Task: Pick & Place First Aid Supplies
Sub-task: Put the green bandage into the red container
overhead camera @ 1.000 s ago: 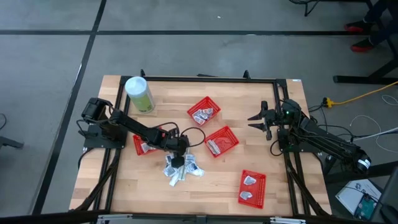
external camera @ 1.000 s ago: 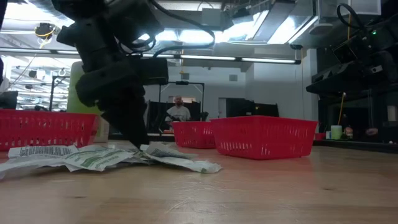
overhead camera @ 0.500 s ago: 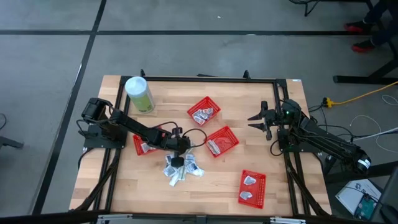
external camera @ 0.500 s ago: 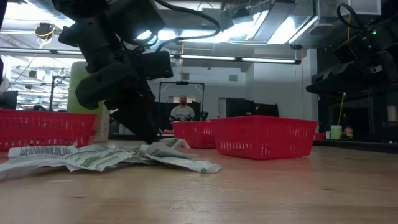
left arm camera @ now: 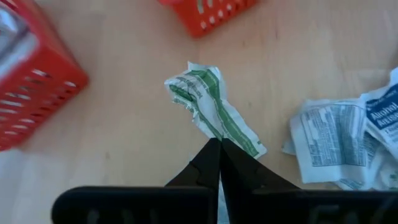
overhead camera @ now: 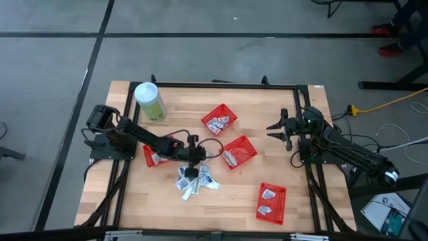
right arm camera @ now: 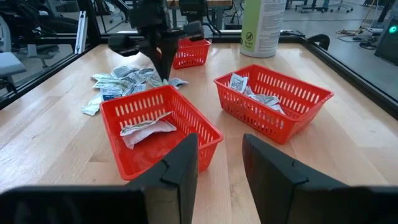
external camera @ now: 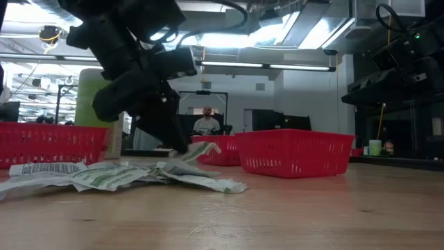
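Surface: pale wood table [overhead camera: 234,194], grey floor, person in room behind | Packet [left arm camera: 211,112]: crumpled white with green stripes, lifted above the pile [overhead camera: 195,182] mid-table | Count: four red baskets [overhead camera: 238,151], one green canister [overhead camera: 150,101] | Left gripper [left arm camera: 219,144] clamped on packet; right gripper [overhead camera: 275,129] parted, table's right side.

Printed text on packets [left arm camera: 326,142] too blurred to read; red basket [left arm camera: 32,93] cut off at picture edge; pile [overhead camera: 194,181] partly hidden under arm.
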### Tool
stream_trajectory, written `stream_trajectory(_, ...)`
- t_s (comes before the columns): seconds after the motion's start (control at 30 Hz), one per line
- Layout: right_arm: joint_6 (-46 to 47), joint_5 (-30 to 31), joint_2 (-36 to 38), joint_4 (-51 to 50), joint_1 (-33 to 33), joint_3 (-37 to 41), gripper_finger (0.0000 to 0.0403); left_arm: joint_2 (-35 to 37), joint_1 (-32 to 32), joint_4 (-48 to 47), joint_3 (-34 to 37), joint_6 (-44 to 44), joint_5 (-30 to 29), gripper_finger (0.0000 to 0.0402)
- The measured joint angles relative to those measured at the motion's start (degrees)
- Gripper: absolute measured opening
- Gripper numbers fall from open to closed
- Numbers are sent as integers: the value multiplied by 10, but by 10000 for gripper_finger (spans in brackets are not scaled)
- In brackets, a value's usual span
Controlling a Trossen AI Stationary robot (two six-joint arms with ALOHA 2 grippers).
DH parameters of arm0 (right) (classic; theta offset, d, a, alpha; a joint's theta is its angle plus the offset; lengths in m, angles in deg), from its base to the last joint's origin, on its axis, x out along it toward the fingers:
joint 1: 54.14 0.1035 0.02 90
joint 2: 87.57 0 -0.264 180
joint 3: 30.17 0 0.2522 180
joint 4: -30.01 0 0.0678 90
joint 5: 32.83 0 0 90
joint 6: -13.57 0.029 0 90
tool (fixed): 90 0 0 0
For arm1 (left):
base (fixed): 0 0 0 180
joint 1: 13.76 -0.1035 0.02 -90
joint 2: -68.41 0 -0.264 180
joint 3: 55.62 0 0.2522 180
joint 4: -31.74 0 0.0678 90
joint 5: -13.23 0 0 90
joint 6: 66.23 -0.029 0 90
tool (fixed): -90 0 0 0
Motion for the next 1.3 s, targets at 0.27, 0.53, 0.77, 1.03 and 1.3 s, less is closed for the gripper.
stream_trajectory(0.27, 0, 0, 0, 0, 0, 0, 126, 40, 0, 6, 0, -30, -54, 2)
stream_trajectory(0.53, 0, 0, 0, 0, 0, 0, 126, 76, 0, 110, -1, -100, -72, 2)
stream_trajectory(0.77, 0, 0, 0, 0, 0, 0, 126, 76, -17, 218, -1, -131, 4, 2)
stream_trajectory(1.03, 0, 0, 0, 0, 0, 0, 126, 76, -47, 313, -1, -132, 69, 2)
stream_trajectory(1.3, 0, 0, 0, 0, 0, 0, 126, 45, -53, 313, -38, -146, 83, 1)
